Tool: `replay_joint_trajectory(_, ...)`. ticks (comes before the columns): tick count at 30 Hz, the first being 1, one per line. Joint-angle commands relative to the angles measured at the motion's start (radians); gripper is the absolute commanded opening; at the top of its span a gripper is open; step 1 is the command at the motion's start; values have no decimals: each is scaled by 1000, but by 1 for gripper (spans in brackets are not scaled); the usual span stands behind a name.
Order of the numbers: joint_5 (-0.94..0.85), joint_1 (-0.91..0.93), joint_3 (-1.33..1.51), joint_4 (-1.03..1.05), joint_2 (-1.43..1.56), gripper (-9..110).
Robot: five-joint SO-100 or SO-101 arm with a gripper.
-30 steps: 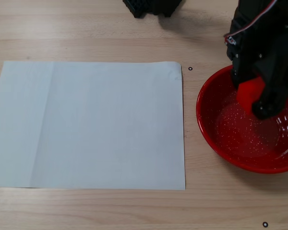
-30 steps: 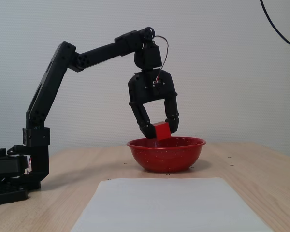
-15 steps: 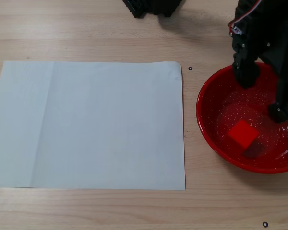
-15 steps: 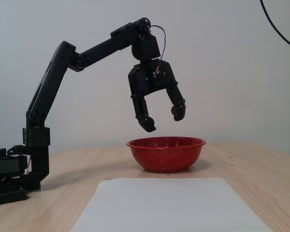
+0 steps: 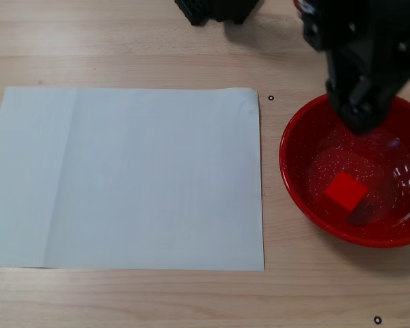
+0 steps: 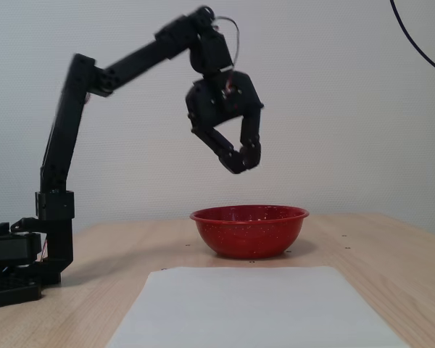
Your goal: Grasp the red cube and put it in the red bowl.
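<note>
— Where is the red cube (image 5: 345,190)?
— Inside the red bowl (image 5: 294,179), resting on the speckled bottom, a little toward the near wall in the fixed view from above. Touching nothing but the bowl.
— And the bowl itself?
— Standing upright on the wooden surface (image 5: 123,41), just to the right of the white sheet of paper (image 5: 126,178) in the view from above, not touching the sheet. In the fixed view from the side, the bowl (image 6: 249,230) sits behind the paper (image 6: 250,308); cube hidden there by the bowl wall.
— State of the pincer (image 6: 241,160)?
— Hanging in the air, well above the bowl rim, holding nothing. Fingertips together at the bottom, with an open loop between the fingers higher up. From above, seen only as a dark blurred mass over the far rim of the bowl.
— The arm (image 6: 61,152)?
— Black, rising from its base at the left of the side view, then reaching over to the right.
</note>
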Motion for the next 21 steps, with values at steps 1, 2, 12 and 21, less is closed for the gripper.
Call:
replay_joint_trajectory(1, 31, -28, 20, -46, 186, 0)
replay_joint_trajectory(2, 37, -38, 61, -67, 216, 0)
replay_joint_trajectory(12, 46, -222, 580, -337, 569, 0)
replay_joint_trajectory(21, 120, -296, 1209, -710, 968, 0)
